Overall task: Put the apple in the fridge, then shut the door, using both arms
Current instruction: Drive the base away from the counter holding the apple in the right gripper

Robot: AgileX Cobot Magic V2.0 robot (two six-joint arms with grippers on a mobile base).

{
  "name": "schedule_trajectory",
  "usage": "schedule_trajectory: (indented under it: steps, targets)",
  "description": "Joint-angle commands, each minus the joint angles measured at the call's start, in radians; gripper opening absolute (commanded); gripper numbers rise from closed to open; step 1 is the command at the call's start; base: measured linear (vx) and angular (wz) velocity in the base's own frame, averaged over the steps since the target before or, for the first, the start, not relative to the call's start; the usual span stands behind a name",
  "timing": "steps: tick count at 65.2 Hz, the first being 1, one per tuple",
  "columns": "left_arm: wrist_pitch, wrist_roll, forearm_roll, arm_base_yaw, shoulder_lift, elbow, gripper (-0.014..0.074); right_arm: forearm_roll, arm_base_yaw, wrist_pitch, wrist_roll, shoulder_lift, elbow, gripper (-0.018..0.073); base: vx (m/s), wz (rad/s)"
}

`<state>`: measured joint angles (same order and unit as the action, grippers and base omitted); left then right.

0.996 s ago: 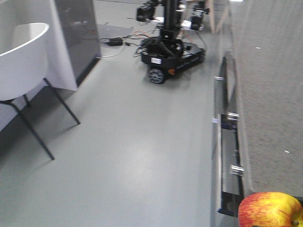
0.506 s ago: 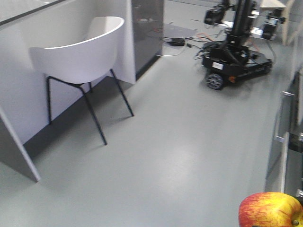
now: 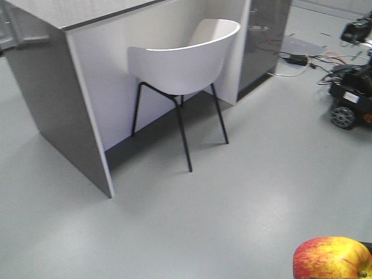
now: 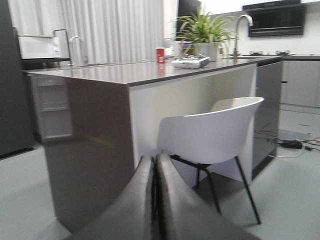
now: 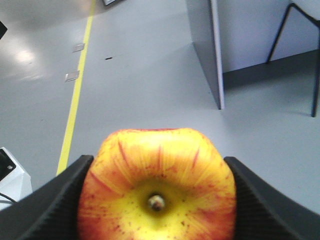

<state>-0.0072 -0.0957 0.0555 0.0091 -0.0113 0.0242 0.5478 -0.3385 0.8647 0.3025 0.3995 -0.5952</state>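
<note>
The apple [image 5: 157, 190], red with yellow streaks, fills the bottom of the right wrist view with its stem end facing the camera. My right gripper [image 5: 157, 160] is shut on it, one black finger [image 5: 55, 200] pressing each side. The apple [image 3: 331, 258] also shows in the bottom right corner of the front view, above the grey floor. My left gripper [image 4: 155, 162] is shut, its two fingers touching with nothing between them. It points at a white chair. A tall dark surface [image 4: 7, 75] at the left edge of the left wrist view might be the fridge; I cannot tell. No fridge door can be made out.
A white chair [image 3: 186, 58] on black legs stands tucked at a grey kitchen island [image 3: 64, 99]. A black wheeled robot [image 3: 351, 104] and floor cables [image 3: 296, 58] are at the right. The island top carries a red can [image 4: 160, 54] and a plant [image 4: 202, 30]. A yellow line [image 5: 75, 100] runs along the floor.
The front view has swung left: the chair and island slid in from the left, and the wheeled robot moved to the right edge. The apple stays held in the same corner.
</note>
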Motion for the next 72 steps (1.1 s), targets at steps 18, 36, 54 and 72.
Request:
schedule_trajectory:
  steps: [18, 36, 54, 72]
  targets:
    - [-0.073, -0.002, -0.011, 0.001, -0.015, 0.029, -0.0006, 0.037, -0.002, -0.064, 0.003, 0.005, -0.027, 0.0336, -0.02, 0.45]
    - [-0.073, -0.002, -0.011, 0.001, -0.015, 0.029, -0.0006, 0.037, -0.002, -0.064, 0.003, 0.005, -0.027, 0.0336, -0.01, 0.48]
    - [-0.073, -0.002, -0.011, 0.001, -0.015, 0.029, -0.0006, 0.037, -0.002, -0.062, 0.003, 0.005, -0.027, 0.0336, 0.0, 0.49]
    - [-0.073, -0.002, -0.011, 0.001, -0.015, 0.029, -0.0006, 0.037, -0.002, -0.062, 0.003, 0.005, -0.027, 0.0336, 0.03, 0.45]
